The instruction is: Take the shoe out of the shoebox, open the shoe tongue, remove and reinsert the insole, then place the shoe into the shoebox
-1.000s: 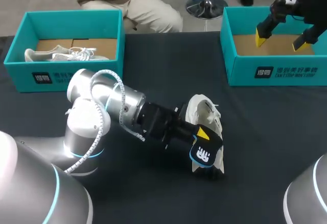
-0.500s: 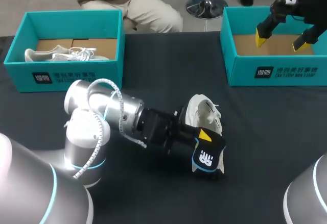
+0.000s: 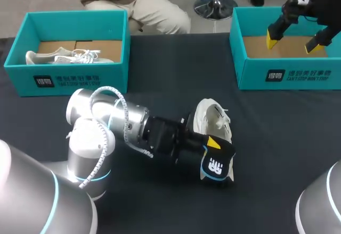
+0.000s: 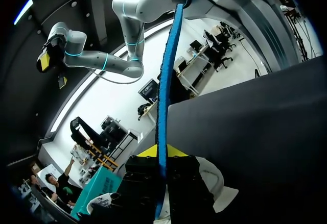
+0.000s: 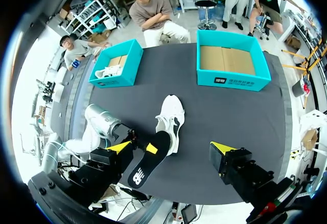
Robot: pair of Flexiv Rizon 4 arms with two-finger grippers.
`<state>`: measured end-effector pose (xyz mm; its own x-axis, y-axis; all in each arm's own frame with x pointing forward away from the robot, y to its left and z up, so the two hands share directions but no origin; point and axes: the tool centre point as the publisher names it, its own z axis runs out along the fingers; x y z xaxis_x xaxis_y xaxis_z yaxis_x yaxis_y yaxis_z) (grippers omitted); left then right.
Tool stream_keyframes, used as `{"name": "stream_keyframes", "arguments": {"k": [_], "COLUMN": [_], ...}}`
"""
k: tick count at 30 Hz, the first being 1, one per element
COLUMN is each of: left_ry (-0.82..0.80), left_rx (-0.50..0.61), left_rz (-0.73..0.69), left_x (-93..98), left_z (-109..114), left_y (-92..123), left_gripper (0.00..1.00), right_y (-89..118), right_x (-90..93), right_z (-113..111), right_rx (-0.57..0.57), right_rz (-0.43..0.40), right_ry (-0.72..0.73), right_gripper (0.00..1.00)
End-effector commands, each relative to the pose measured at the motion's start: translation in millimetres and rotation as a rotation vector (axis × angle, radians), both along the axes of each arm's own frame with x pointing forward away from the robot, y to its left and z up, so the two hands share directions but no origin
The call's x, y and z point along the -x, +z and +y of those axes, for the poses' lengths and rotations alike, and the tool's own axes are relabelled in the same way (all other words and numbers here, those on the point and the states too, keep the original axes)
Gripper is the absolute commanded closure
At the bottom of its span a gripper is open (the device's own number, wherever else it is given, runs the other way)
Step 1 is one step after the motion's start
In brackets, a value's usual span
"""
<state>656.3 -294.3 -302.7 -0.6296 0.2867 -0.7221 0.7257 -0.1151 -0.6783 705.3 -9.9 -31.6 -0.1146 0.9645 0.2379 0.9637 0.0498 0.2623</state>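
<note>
**Left claw** [image 3: 212, 145]: closed on the insole [image 3: 216, 164]. One yellow tip lies on the insole's upper face and the other is hidden beneath it. The insole is black with a blue rim. It carries a white logo, face up, with its long axis running from the claw back toward the robot. In the left wrist view it is seen edge-on, as a thin blue line running straight out between the fingers, and it hides much of what lies ahead of the claw.

**Shoe** [image 3: 214, 119]: white, on the black table [image 3: 277, 154], just beyond the left claw. Its long axis runs away from that claw toward the far edge. In the right wrist view the toe end is farthest from the claw and the opening nearest. Whether the insole's tip sits inside the opening cannot be told.

**Right claw** [image 3: 293, 43]: spread wide and holding nothing, high over the table, short of the right box [image 3: 287, 77].

**Left box** [image 3: 69, 79]: well apart from both claws. It holds a second shoe [image 3: 69, 58], also white and partly cut off by the box wall.

Both boxes are teal, and each bears a dark printed label on its front wall.
</note>
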Motion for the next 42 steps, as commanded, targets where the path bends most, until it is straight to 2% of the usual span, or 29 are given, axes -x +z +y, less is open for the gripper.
{"name": "stream_keyframes", "arguments": {"k": [1,25,42], "left_ry": [0.009,0.026,0.041], "left_rx": [0.007,-0.022,-0.033], "left_rz": [-0.002,-0.038,-0.067], "left_x": [1.1,-20.5,-44.0], "left_z": [-3,3,6], "left_y": [-4,-25,-33], "left_gripper": [1.0,1.0,1.0], "right_y": [1,1,1], "right_x": [-2.3,-2.3,-2.3], "right_z": [2,2,2], "right_rx": [0.003,0.003,0.003], "right_rz": [0.006,0.006,0.006], "right_ry": [-0.001,-0.001,-0.001], "right_gripper": [0.0,0.0,0.0]}}
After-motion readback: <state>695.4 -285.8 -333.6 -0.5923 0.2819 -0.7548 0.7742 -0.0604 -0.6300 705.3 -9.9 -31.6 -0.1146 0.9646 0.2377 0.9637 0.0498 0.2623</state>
